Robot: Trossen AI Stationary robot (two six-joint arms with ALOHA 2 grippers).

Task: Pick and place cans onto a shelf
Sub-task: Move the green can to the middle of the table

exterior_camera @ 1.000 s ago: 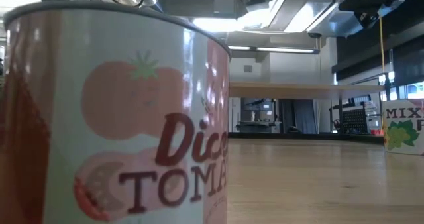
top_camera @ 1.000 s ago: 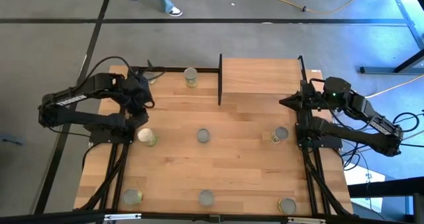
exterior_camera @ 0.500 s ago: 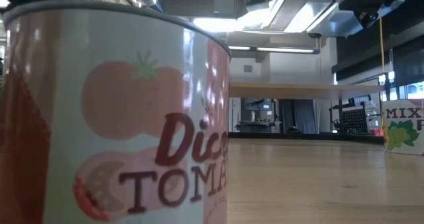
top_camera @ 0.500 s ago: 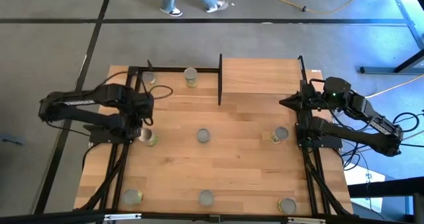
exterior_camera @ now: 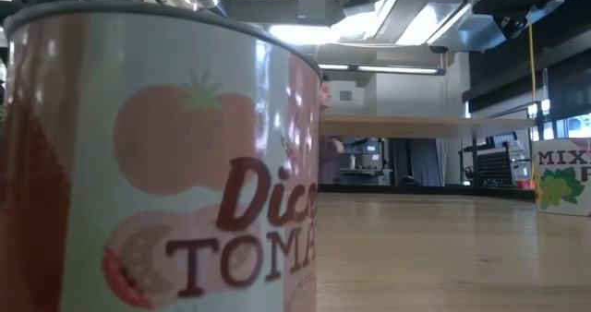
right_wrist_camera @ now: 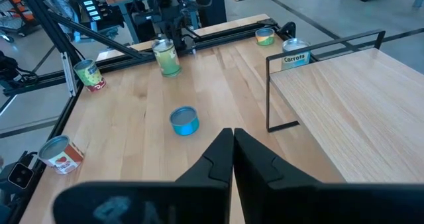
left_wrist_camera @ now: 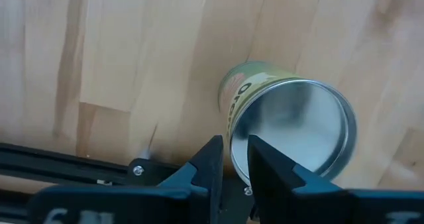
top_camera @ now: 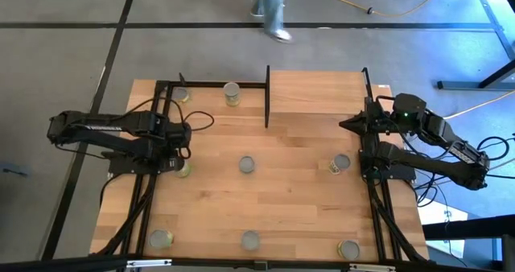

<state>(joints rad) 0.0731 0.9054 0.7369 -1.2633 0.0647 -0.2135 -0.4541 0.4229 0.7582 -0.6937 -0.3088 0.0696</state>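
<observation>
Several cans stand upright on the wooden table. My left gripper points straight down over the yellow-green can near the left rail. Its fingers are open by a narrow gap and stand over the can's silver top rim. The left wrist view shows that can below the same gripper. My right gripper is shut and waits above the table's right side, by the shelf. The shelf board carries nothing. My left gripper comes at the yellow-green can from above, with its fingertips over the edge of the can's top. I cannot tell whether they touch the rim. The can stands upright on the table.
Other cans: far left corner, beside the shelf, centre, right, and three along the near edge. A tomato can fills the low view's left half. A person walks past the far edge.
My left gripper has swung toward the table's near edge and come down over the yellow-green can, rolling a little. The can has stayed in place. The person beyond the far edge has walked toward the right.
</observation>
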